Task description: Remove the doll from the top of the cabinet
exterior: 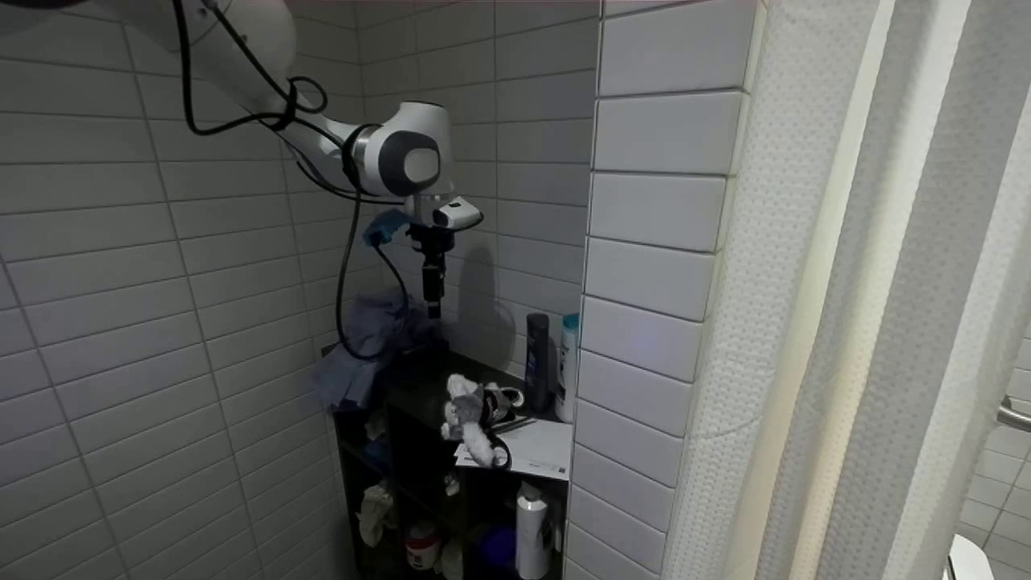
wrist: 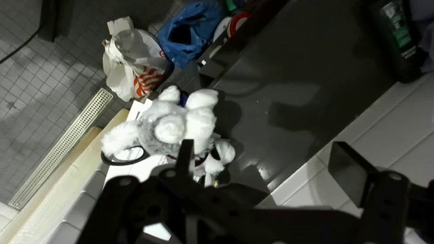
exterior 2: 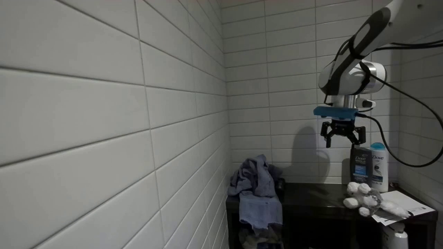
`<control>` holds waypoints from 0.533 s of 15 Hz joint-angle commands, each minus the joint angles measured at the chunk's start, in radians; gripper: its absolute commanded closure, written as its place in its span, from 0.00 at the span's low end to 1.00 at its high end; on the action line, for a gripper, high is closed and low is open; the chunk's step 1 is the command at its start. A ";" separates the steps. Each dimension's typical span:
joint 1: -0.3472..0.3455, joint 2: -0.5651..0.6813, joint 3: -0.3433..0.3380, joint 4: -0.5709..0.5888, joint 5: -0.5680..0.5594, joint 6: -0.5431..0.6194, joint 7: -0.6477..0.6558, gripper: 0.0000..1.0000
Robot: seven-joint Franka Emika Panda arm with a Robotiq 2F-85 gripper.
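Cabinet top [exterior 2: 308, 193], doll [exterior 2: 369, 200], bottles [exterior 2: 361, 168], paper [exterior 2: 410, 202], cloth [exterior 2: 258, 183]

In both exterior views, blue-grey cloth [exterior 2: 260, 206] lies lower left of the gripper [exterior 2: 342, 143]. Bottles [exterior 2: 380, 173] and white paper [exterior 2: 410, 204] sit lower right.

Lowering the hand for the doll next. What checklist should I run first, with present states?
1. The hand is open and empty: ok, fingers apart, nothing held.
2. The doll lies on top of the cabinet: ok, partly over white paper.
3. The hand is centred over the doll: not ok, the wrist view shows the doll mostly left of the finger gap.
4. Clearance to the dark bottle and white bottle: cannot tell, they stand close beyond the doll in an exterior view.
5. The doll is free of the black loop: cannot tell, the loop shows right at its edge.
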 commanded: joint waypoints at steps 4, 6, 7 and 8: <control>-0.056 0.014 -0.019 0.045 0.183 -0.183 -0.143 0.00; -0.060 0.015 -0.031 0.037 0.185 -0.196 -0.152 0.00; -0.062 0.017 -0.035 0.036 0.186 -0.205 -0.158 0.00; -0.063 0.019 -0.039 0.034 0.185 -0.206 -0.159 0.00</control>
